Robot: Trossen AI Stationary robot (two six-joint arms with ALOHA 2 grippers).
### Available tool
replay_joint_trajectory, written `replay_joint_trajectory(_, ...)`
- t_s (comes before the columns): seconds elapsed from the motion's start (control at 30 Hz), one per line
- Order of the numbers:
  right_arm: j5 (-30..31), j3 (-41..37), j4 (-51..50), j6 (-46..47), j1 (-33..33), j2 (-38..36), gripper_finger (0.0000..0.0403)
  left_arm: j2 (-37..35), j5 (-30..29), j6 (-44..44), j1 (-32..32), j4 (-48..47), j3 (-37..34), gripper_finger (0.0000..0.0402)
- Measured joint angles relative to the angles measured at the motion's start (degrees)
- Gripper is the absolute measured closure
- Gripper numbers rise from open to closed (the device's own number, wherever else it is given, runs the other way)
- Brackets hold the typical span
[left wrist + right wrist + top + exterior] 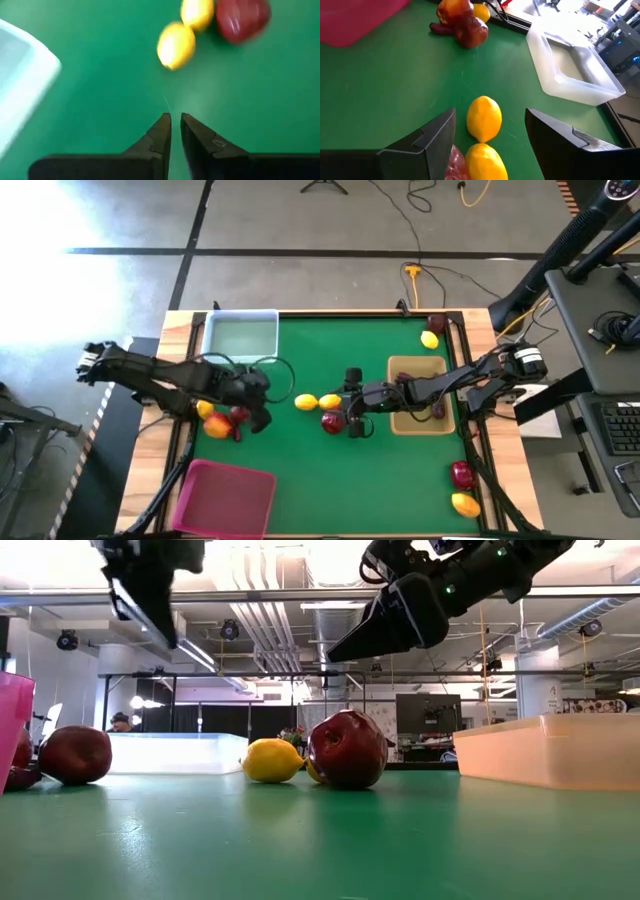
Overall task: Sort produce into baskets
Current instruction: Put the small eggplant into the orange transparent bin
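Observation:
Two yellow lemons (306, 402) (329, 401) and a red apple (333, 421) lie together on the green mat at mid-table. My right gripper (349, 403) hangs open above them. In the right wrist view its fingers (490, 127) stand on either side of the farther lemon (484, 119) without touching it. My left gripper (262, 419) is shut and empty (175, 118), left of the lemons. Beside it lie a yellow-orange fruit (205, 409) and two red fruits (218, 428) (240, 415).
The clear bin (240, 340) stands at the far left, the pink bin (225, 498) at the near left, and the tan tray (400, 423), with dark purple pieces in it, on the right. A lemon (429, 339) lies far right. A red fruit (461, 474) and a yellow one (465, 504) lie near right.

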Motion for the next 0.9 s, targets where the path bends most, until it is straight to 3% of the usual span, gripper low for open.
replay_joint_trajectory(0.17, 0.0, 0.0, -0.2, 0.0, 0.0, -0.2, 0.0172, 3.1, 11.6, -8.7, -2.2, -3.4, -2.2, 0.0329)
replay_joint_trajectory(0.3, 0.0, 0.0, -0.1, 0.0, 0.0, -0.3, 0.0172, 5.2, 14.9, -20.7, -4.4, -5.3, -3.0, 0.0286)
replay_joint_trajectory(0.47, 0.0, 0.0, -0.1, 0.0, 0.0, -0.3, 0.0172, 9.0, 19.6, -28.9, -6.6, -5.0, -3.0, 0.0245)
replay_joint_trajectory(0.9, -1.3, 0.0, -0.8, 0.0, 0.1, -0.3, 0.0172, 19.9, 24.9, -33.2, -7.0, -5.6, -5.7, 0.0264)
